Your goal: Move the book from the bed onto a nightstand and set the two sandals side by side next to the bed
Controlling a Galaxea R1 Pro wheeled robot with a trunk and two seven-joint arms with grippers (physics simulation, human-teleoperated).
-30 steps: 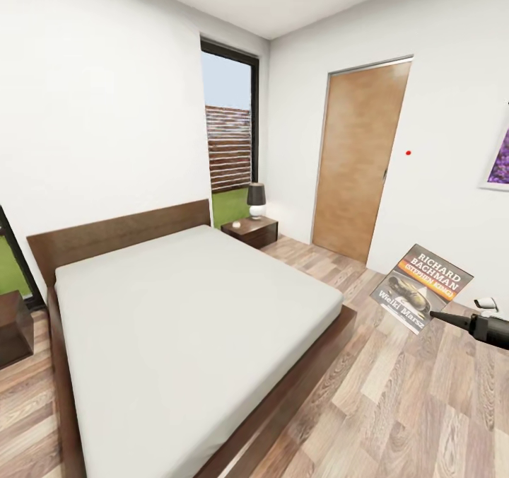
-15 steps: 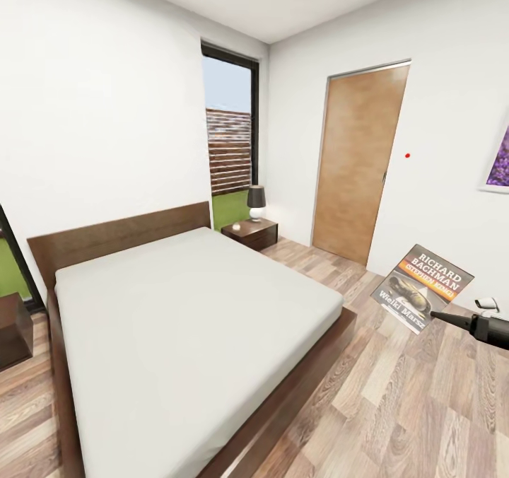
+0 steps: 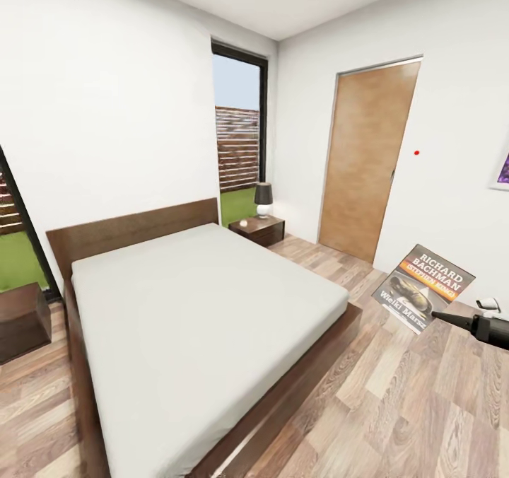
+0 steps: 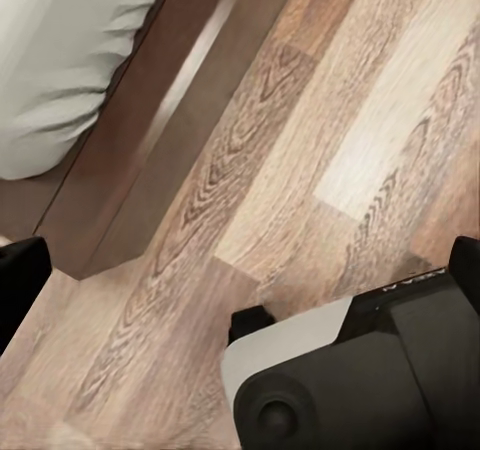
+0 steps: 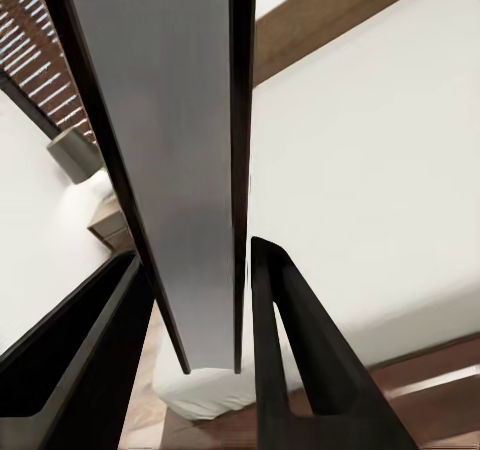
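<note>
The book (image 3: 424,286), dark with an orange band and "Richard Bachman" lettering, hangs tilted above the floor right of the bed (image 3: 198,308). My right gripper (image 3: 437,315) is shut on its lower edge. In the right wrist view the book (image 5: 170,170) stands edge-on between the two black fingers (image 5: 300,350), with the mattress behind it. The nightstand (image 3: 260,229) with its black-shaded lamp (image 3: 264,199) stands at the bed's far right corner. My left gripper (image 4: 240,265) is open over the floor by the bed frame (image 4: 150,120). The sandals are out of view.
A wooden door (image 3: 367,160) is shut in the right wall beyond the nightstand. A tall window (image 3: 239,131) sits behind the lamp. Another dark brown bedside piece (image 3: 21,319) stands left of the bed. Wood floor (image 3: 396,407) lies open right of the bed.
The whole head view has shifted so the room sits further right and more of the left window shows. The book stays held in the right gripper at the same spot in view.
</note>
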